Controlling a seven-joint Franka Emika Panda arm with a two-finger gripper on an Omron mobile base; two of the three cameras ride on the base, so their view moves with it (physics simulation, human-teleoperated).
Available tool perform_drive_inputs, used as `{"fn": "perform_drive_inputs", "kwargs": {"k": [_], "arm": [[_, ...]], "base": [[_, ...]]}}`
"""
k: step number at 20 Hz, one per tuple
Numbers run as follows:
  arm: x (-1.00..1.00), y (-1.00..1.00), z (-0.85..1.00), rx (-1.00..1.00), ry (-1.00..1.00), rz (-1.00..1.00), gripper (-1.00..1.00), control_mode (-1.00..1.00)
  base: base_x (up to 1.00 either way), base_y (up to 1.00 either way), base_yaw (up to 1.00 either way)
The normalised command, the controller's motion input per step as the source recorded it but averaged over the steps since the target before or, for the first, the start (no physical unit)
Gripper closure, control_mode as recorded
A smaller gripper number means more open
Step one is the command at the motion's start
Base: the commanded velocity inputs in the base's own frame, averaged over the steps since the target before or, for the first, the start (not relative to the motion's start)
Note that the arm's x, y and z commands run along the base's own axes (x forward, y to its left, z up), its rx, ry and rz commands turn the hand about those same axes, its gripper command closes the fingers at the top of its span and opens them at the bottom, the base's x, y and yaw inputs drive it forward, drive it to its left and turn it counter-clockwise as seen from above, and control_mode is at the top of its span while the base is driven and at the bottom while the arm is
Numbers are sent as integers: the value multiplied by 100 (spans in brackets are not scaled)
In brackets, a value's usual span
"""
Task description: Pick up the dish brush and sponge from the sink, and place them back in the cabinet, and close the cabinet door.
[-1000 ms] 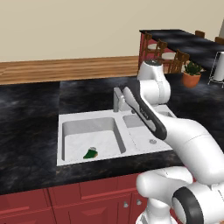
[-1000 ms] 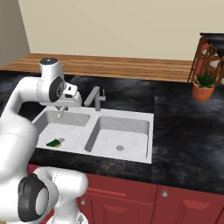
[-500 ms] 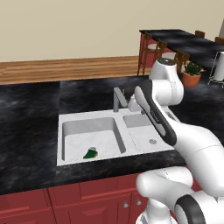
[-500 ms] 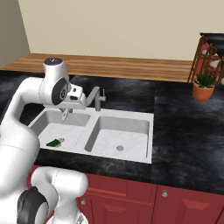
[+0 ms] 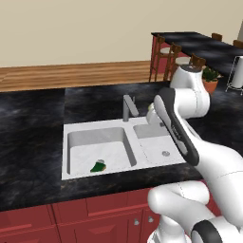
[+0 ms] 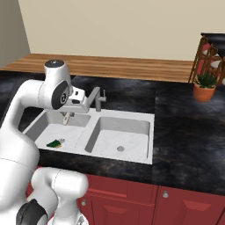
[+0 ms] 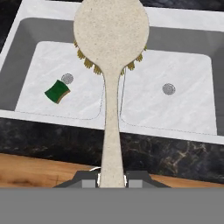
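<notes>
Arm rises from base, elbow high, forearm reaching forward with the wrist bent downward. Claw points down, jaws clamped tight on the handle of the dish brush. Fingers flank the handle base on either side in hand view.

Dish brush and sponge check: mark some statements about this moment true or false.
1. The gripper is shut on the dish brush. True.
2. The sponge lies on the counter. False: it lies in a basin of the sink.
3. The dish brush is lifted clear of the sink. True.
4. The sponge and faucet touch. False: they are apart.
5. A potted plant stands on the counter. True.
</notes>
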Motion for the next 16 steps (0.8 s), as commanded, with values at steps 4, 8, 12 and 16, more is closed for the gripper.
{"fn": "perform_drive_inputs", "kwargs": {"k": [4,8,12,16], "arm": [[-13,0,5,0,0,0,100,-100],[-12,0,13,-1,0,0,100,-100],[-23,0,24,0,0,0,100,-100],[-26,-5,24,0,-2,0,100,-100]], "base": [[0,0,0],[0,0,0],[0,0,0],[0,0,0]]}}
